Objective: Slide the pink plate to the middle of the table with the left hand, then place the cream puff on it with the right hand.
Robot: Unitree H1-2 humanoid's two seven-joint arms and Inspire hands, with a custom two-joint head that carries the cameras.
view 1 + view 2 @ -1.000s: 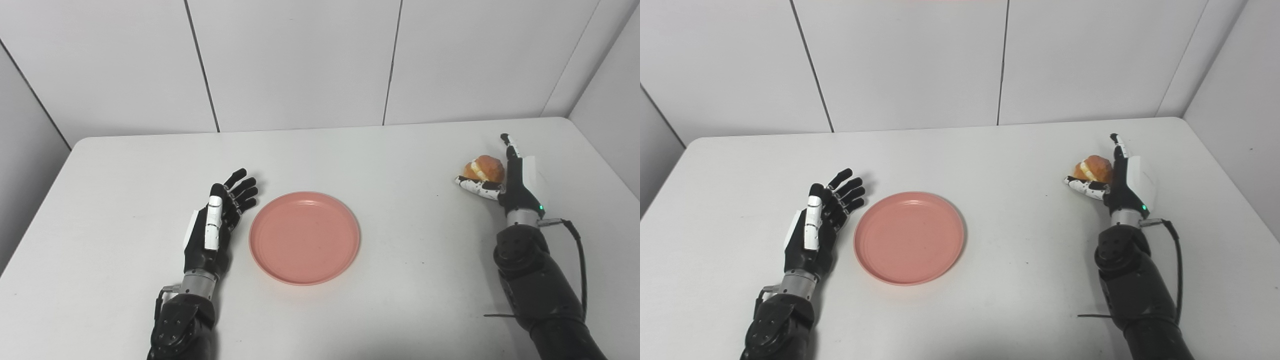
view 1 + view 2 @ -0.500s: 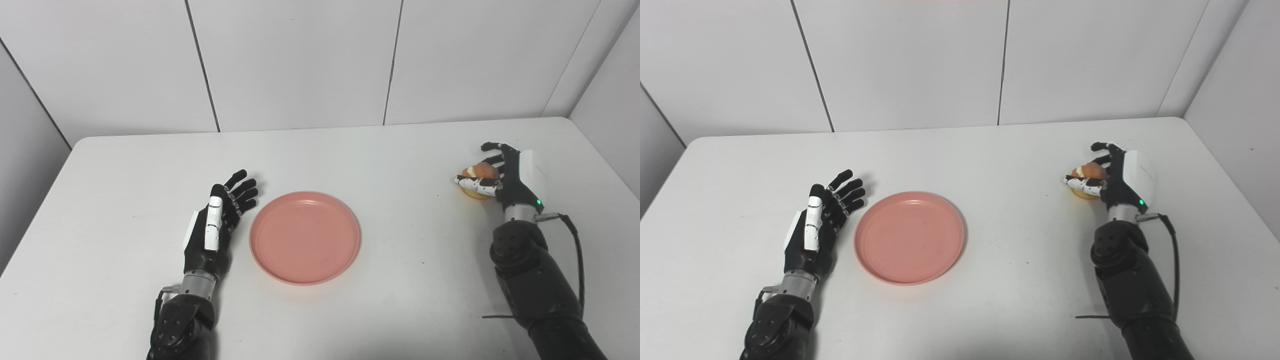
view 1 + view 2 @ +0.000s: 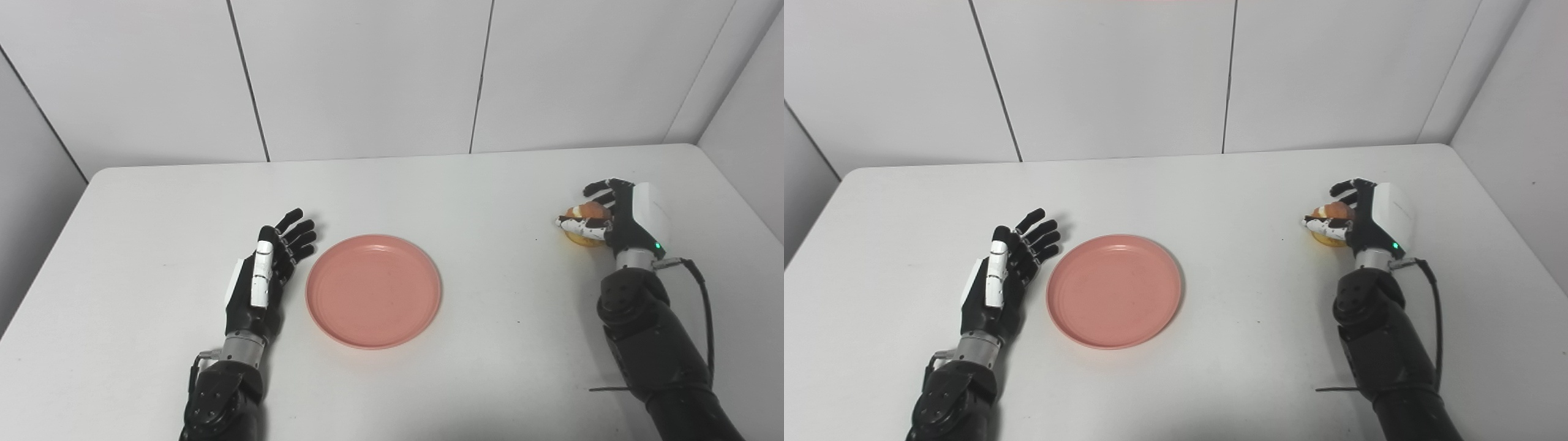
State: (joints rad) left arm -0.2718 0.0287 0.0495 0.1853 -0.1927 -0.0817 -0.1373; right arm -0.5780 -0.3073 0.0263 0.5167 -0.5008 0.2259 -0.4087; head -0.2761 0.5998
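While the pink plate [image 3: 373, 291] lies empty mid-counter [image 3: 478, 202], left hand [image 3: 264, 275] rests just left of it, fingers spread, holding nothing, not touching the rim. Farther back at the right side, right hand [image 3: 614, 215] is curled around the cream puff [image 3: 585, 214], fingers over the top, thumb across the front; puff sits low at the counter surface, well apart from the plate.
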